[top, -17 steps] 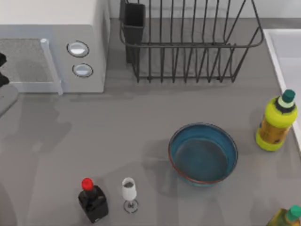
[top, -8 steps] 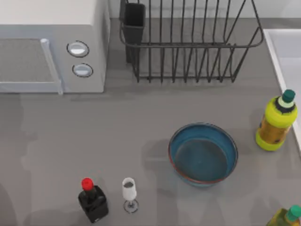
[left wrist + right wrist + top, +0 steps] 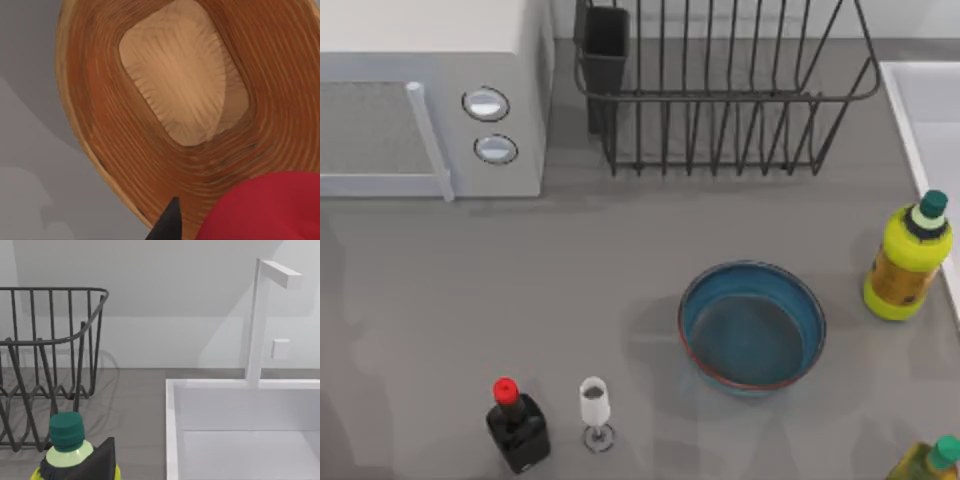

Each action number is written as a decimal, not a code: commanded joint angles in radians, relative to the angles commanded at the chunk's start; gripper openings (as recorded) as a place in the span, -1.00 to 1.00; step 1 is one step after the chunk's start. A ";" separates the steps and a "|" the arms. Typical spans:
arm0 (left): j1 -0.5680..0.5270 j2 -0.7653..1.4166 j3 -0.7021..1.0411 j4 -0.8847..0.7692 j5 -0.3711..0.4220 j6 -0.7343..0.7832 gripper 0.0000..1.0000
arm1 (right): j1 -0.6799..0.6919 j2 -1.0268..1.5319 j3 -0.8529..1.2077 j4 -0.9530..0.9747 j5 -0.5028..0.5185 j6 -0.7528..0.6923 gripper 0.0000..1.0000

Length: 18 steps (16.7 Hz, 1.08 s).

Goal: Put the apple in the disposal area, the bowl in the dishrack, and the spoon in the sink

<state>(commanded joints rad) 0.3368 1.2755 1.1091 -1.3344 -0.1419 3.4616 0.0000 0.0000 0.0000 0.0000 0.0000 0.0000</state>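
In the left wrist view my left gripper (image 3: 215, 222) is shut on the bright-red apple (image 3: 265, 205), with one black fingertip (image 3: 170, 222) against its side. It hangs just above a round wooden basket (image 3: 125, 135), which looks like the disposal area. The blue bowl (image 3: 752, 335) with its reddish rim sits upright on the counter right of centre. The dark wire dishrack (image 3: 720, 96) (image 3: 53, 340) stands at the back. At the right edge is the white sink (image 3: 905, 110) (image 3: 172, 430). A dark part of my right gripper (image 3: 100, 460) shows near the sink. The spoon is out of view.
A yellow bottle with a green cap (image 3: 908, 265) (image 3: 67, 440) stands between bowl and sink, another bottle (image 3: 930, 462) at the front right corner. The white microwave (image 3: 430, 100) fills the back left. A black red-capped bottle (image 3: 518, 428) and a small glass (image 3: 594, 405) stand front left. A white faucet (image 3: 257, 320) rises behind the sink.
A dark part of my left arm at the top view's left edge one second ago has left that view. Its shadows have slid toward the front left. Bowl and bottles have not moved.
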 joint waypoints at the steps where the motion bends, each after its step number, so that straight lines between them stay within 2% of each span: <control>1: 0.006 -0.002 -0.003 0.005 -0.003 0.021 -1.00 | 0.000 0.000 0.000 0.000 0.000 0.000 1.00; 10: 0.004 0.001 -0.019 0.024 -0.002 0.043 -1.00 | 0.000 0.000 0.000 0.000 0.000 0.000 1.00; 18: 0.049 0.039 -0.245 0.298 -0.001 0.075 -1.00 | 0.000 0.000 0.000 0.000 0.000 0.000 1.00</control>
<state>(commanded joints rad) 0.3855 1.3143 0.8646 -1.0368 -0.1433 3.5361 0.0000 0.0000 0.0000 0.0000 0.0000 0.0000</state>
